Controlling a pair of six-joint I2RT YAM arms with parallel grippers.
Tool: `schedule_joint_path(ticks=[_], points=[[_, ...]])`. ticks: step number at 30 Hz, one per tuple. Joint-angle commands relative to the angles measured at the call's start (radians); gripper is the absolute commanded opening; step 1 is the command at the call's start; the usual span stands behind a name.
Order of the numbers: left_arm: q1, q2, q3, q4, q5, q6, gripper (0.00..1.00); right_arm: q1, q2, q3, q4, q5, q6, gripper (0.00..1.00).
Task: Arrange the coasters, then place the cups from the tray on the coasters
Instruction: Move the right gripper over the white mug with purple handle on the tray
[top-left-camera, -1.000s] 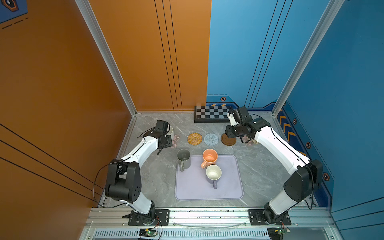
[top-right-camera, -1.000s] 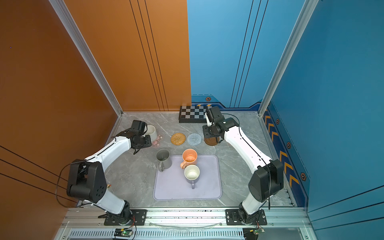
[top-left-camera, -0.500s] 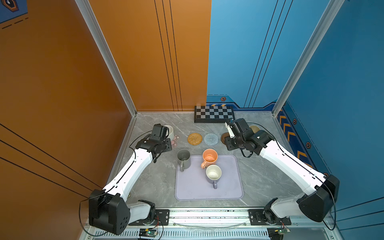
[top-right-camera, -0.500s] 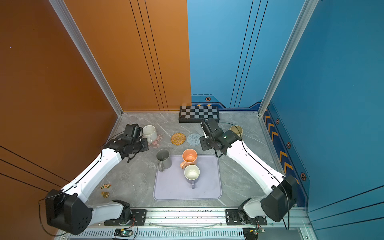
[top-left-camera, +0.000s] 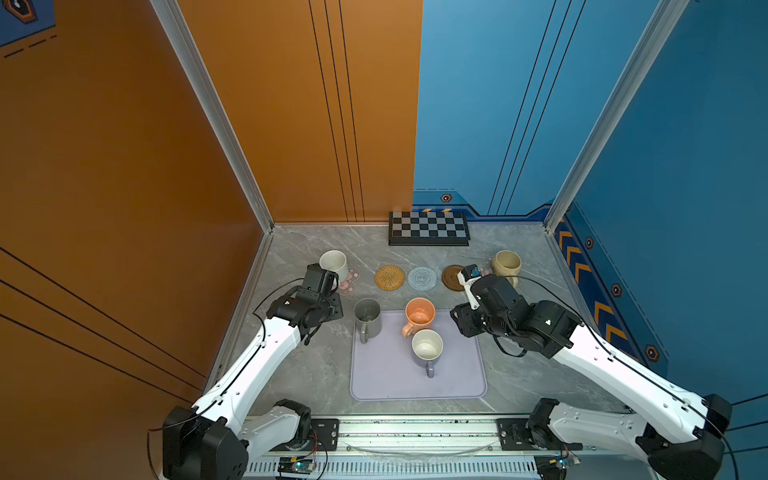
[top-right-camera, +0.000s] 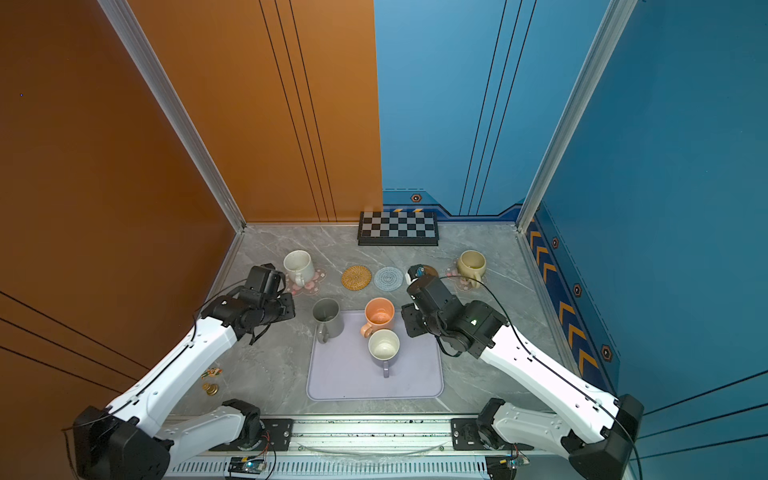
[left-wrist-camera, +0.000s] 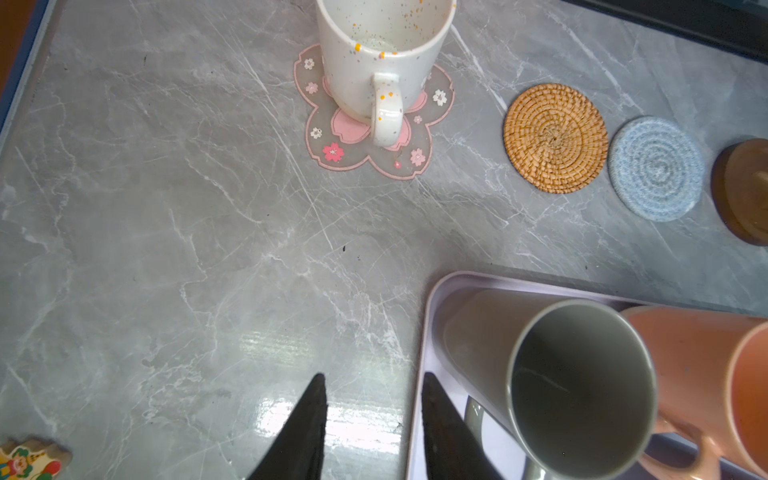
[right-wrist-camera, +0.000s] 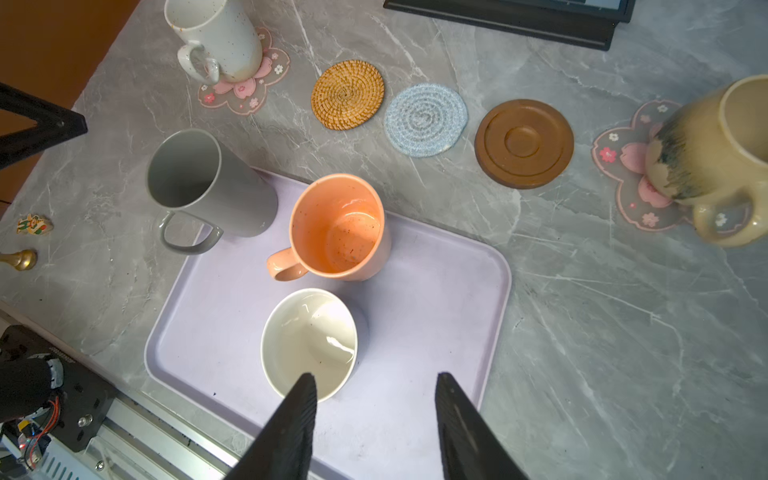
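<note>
Grey marble tabletop (top-left-camera: 519, 374) (orange wall (top-left-camera: 291, 124), blue wall (top-left-camera: 478, 104) behind) carries the tray (top-left-camera: 374, 374); left claw (left-wrist-camera: 372, 376) and right claw (right-wrist-camera: 376, 376) both spread.

Bright, even overhead light; soft, short shadows.
Crisp in both top views. White glare streaked across the table (left-wrist-camera: 270, 345) in the left wrist view; beige mug (right-wrist-camera: 706, 158) smeared and stretched near the right wrist view's edge.

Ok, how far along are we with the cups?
Done: five coasters in a row; speckled white mug and beige mug sit on flower coasters. In hand: nothing; left gripper and right gripper open. Left: grey mug, orange mug, lavender mug on the tray; rattan coaster, grey-blue coaster, wooden coaster bare.
</note>
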Motion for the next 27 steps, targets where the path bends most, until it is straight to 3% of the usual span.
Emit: schedule_joint_path(ticks=[1,7,14,27], points=[[-0.019,-0.055,-0.003,-0.017,-0.03,-0.03,0.39,0.038,-0.027,-0.05,-0.024,-0.002,0.096,0.49],[-0.029,-0.086,-0.012,-0.027,-0.02,-0.034,0.39,0.211,-0.047,-0.128,-0.021,0.061,0.203,0.49],[-0.031,-0.089,0.013,-0.049,-0.02,-0.021,0.4,0.336,-0.017,-0.188,-0.019,0.109,0.335,0.49],[-0.034,-0.091,0.007,-0.048,-0.018,-0.005,0.4,0.488,0.251,-0.146,0.03,0.095,0.401,0.49]])
